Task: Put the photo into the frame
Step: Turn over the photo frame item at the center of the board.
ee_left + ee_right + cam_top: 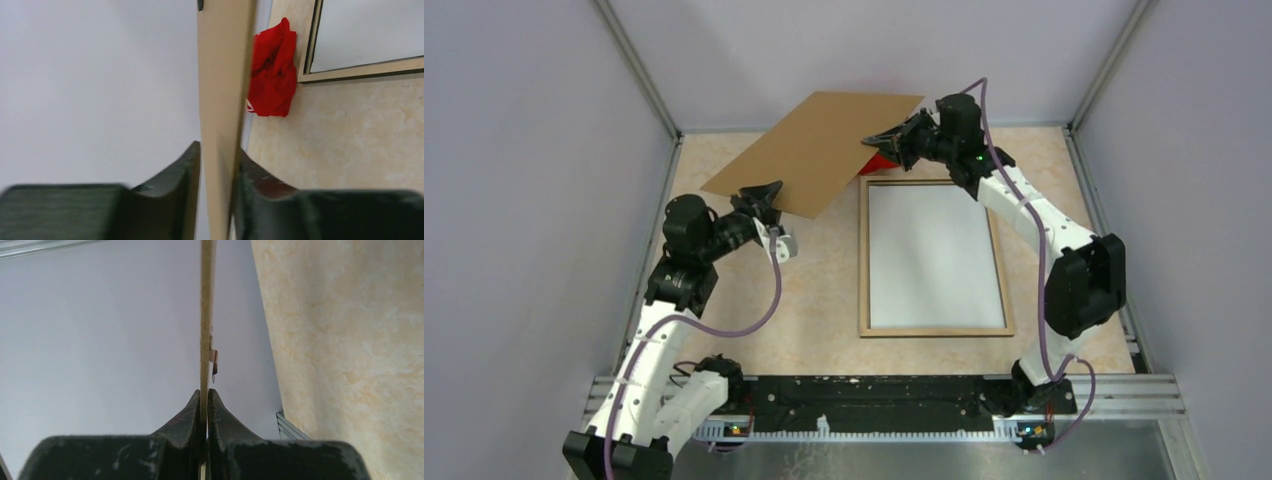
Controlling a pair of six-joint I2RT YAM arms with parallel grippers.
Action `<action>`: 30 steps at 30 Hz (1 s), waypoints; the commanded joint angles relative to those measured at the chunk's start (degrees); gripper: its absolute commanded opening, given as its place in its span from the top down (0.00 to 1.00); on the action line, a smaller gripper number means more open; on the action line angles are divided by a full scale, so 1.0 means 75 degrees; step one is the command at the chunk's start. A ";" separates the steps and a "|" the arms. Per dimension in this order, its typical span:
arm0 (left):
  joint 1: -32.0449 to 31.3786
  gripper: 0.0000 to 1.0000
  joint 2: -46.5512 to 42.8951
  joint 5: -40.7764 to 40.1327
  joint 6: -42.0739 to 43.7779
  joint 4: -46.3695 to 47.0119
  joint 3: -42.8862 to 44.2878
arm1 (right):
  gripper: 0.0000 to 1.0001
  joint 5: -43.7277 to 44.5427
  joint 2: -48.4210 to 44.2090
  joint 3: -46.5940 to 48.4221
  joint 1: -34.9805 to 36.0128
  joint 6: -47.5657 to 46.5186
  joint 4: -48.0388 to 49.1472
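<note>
The frame [864,260] lies flat on the table at centre right, pale wood side up. A white sheet [934,255] fills its opening; no landscape print shows anywhere. The plain brown backing board [824,150] is held tilted in the air over the back left of the table. My left gripper [764,195] is closing on its near left edge, and the board [225,100] stands edge-on between the left wrist's fingers [217,165]. My right gripper [879,140] is shut on the board's right edge [206,315], pinching it tightly [204,395].
A crumpled red thing [882,163] lies on the table just behind the frame's far left corner, under the board; it also shows in the left wrist view [272,75]. A small metal clip [214,362] sticks out of the board. Grey walls close in on three sides.
</note>
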 commanded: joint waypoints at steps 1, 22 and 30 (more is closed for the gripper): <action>-0.0059 0.72 -0.0190 0.0169 0.0755 0.0746 -0.0267 | 1.00 -0.0402 -0.0729 0.0069 0.0050 0.0281 0.1313; -0.0059 1.00 -0.0086 0.0488 0.0970 -0.1133 0.0891 | 0.20 0.0299 -0.1810 0.2572 -0.0443 -1.1560 -0.4654; -0.0059 1.00 0.0228 0.0721 0.0705 -0.2906 0.2087 | 0.18 0.1731 -0.3232 0.0444 0.1978 -1.5559 -0.4508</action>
